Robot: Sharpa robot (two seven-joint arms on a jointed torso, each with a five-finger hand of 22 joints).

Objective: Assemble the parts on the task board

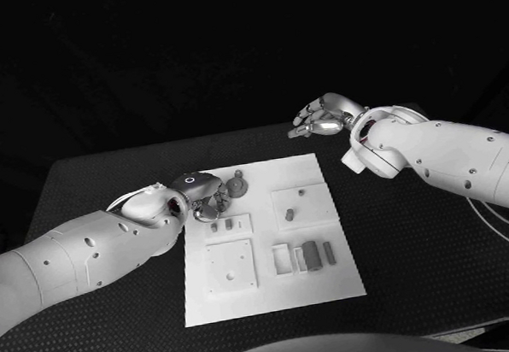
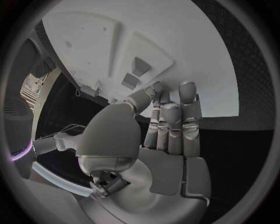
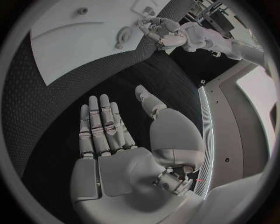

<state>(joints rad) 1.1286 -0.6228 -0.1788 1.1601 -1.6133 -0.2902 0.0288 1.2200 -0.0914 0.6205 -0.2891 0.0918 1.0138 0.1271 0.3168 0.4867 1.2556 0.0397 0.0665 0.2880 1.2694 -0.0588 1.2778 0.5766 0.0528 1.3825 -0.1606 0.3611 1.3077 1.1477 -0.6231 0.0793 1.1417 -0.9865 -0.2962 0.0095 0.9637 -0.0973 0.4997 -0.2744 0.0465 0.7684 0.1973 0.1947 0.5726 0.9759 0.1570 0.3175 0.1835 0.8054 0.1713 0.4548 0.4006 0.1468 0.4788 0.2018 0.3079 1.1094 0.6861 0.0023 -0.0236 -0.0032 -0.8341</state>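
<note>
The board [image 1: 266,237] is laid mid-table [image 1: 105,171], with grey parts [image 1: 305,256] set in its recesses. The left hand [image 1: 208,194] is held over its far left corner, grip hidden. The right hand [image 1: 323,118] is spread, empty, beyond the board.

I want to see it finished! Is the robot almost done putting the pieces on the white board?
Not yet. A few grey parts lie loose on the task board, so little looks done. The left hand is over the board's far edge, fingers together, most likely holding something. The right hand waits open beyond the board. Most assembling is left.
</note>
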